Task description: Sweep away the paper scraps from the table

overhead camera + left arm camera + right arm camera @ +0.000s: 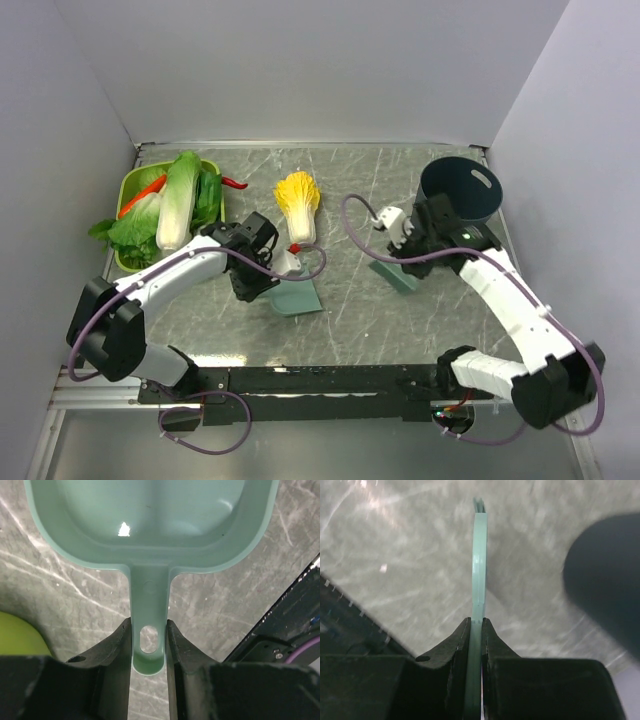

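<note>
Two arms at work over the table (400, 330), a grey-green marbled slab, as I am watching from the remote station. The left gripper (148, 626) is clamping its dark fingers (117, 645) on the slim handle of the teal dustpan (297, 297), one finger pressing on each side just beyond the hanging hole. The jaws are standing only as far apart as the handle is wide. The pan is sitting left of the table's middle, its scoop pointing toward the right, just near of the yellow-topped cabbage half (298, 200).

The right gripper (476, 625) is pinching a thin teal tool (479, 555), its jaws almost meeting on the flat strip, which I am seeing edge-on in the blurred wrist view. That tool is hanging over the right half of the table, near the dark bin (460, 188), which is standing at the far right corner.

At the far left, a lime-green basket (128, 185) is holding whole cabbages (178, 205) and red peppers (235, 183).

I am not managing to pick out the paper scraps in any view, so I cannot tell where they are lying.
</note>
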Available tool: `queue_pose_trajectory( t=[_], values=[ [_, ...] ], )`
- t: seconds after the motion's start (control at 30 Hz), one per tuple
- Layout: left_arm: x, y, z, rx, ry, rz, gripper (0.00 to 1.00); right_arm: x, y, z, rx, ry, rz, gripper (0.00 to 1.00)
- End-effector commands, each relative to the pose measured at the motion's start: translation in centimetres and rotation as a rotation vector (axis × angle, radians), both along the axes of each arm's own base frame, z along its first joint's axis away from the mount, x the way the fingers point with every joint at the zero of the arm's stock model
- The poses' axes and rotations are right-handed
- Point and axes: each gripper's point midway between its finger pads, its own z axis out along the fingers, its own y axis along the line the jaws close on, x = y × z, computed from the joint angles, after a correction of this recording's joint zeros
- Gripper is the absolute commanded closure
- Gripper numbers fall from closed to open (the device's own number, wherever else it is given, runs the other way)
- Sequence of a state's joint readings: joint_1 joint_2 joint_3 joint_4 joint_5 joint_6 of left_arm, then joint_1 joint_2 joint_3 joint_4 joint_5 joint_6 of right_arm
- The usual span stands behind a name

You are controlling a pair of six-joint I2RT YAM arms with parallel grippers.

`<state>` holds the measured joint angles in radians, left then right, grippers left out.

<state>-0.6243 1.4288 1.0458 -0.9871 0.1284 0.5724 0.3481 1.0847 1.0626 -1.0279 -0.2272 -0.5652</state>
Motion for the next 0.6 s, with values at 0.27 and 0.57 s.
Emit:
queue_pose_trajectory(
  t=[0.27,0.57],
  values=[
    [1.3,-2.0,-2.2,-0.083,-0.021,-0.014,0.99,12.2,3.8,4.7,-0.123,-0.430,-0.075,1.00],
    [1.5,-3.4,-3.1,-0.148,-0.020,0.019,0.80,14.1,4.4,1.8,-0.206,-0.457,-0.062,1.00]
  ],
)
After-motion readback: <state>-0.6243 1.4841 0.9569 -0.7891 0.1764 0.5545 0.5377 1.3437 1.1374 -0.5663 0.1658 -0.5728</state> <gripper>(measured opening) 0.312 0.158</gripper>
